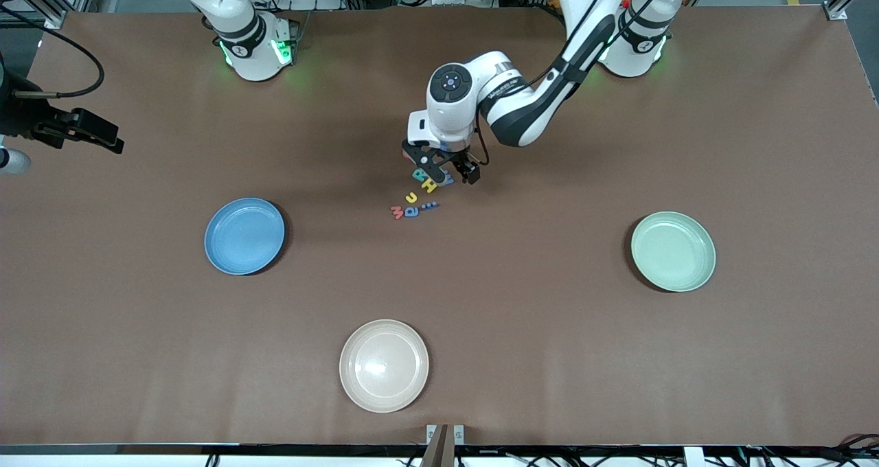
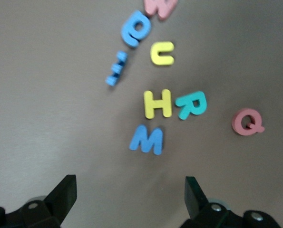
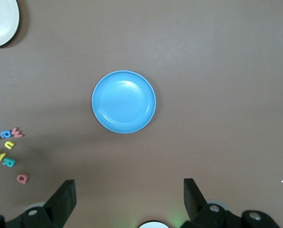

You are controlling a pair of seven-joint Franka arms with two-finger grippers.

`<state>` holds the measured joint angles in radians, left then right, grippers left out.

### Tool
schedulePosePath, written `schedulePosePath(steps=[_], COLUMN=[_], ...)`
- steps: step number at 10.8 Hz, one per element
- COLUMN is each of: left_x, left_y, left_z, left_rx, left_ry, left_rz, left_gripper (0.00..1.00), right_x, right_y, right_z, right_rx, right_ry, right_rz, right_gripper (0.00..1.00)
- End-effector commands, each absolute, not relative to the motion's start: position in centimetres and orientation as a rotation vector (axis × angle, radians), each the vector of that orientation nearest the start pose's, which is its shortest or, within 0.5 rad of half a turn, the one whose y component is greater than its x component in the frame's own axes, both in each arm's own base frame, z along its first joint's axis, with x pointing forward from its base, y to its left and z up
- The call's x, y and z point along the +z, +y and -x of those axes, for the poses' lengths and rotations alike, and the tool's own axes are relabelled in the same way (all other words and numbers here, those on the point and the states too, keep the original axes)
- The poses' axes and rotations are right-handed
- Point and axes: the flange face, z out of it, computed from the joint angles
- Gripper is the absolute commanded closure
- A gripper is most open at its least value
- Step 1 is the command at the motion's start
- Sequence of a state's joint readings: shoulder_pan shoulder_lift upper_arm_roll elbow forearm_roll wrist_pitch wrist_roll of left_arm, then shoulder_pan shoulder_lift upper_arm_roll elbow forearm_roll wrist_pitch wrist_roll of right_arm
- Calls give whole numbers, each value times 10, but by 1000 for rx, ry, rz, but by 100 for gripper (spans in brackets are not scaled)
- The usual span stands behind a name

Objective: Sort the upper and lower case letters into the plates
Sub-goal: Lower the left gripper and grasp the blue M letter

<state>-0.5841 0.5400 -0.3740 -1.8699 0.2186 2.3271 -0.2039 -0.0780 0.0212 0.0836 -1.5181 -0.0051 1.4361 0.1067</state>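
Observation:
Several small foam letters (image 1: 419, 194) lie in a loose cluster mid-table, between the blue plate (image 1: 244, 236) and the mint green plate (image 1: 673, 251). The left wrist view shows a yellow H (image 2: 158, 103), teal R (image 2: 192, 104), blue M (image 2: 147, 139), pink Q (image 2: 247, 122) and yellow U (image 2: 162, 53). My left gripper (image 1: 451, 173) hangs open just above the end of the cluster toward the robots' bases, its fingers (image 2: 65, 194) empty. My right gripper (image 3: 130, 202) is open and empty, high up, looking down on the blue plate (image 3: 123, 101). Both plates hold nothing.
A beige plate (image 1: 384, 365) sits near the table edge closest to the front camera, also empty. A black device (image 1: 72, 129) juts in over the table at the right arm's end. Brown tabletop (image 1: 535, 316) stretches between the plates.

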Motion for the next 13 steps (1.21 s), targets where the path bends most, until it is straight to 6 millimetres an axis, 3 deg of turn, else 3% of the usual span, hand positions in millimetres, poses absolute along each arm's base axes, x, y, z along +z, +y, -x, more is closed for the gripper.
schedulePosePath(steps=[1, 4, 8, 10, 13], left_x=[214, 188, 175, 174, 166], left_y=[-518, -520, -524, -522, -522], left_z=[-358, -357, -359, -363, -364], left_rx=[33, -17, -59, -62, -58], left_ry=[1326, 1373, 1370, 1365, 1366], left_rz=[2796, 2786, 2834, 2833, 2821], left_gripper=[0, 0, 2, 6, 23], right_x=[631, 631, 631, 631, 631], right_y=[4, 4, 4, 4, 4], right_z=[-545, -545, -545, -545, -545], right_rx=[161, 161, 163, 161, 163], right_ry=[175, 175, 175, 175, 175], right_rz=[3144, 3144, 3144, 3144, 3144], right_gripper=[0, 0, 0, 0, 0])
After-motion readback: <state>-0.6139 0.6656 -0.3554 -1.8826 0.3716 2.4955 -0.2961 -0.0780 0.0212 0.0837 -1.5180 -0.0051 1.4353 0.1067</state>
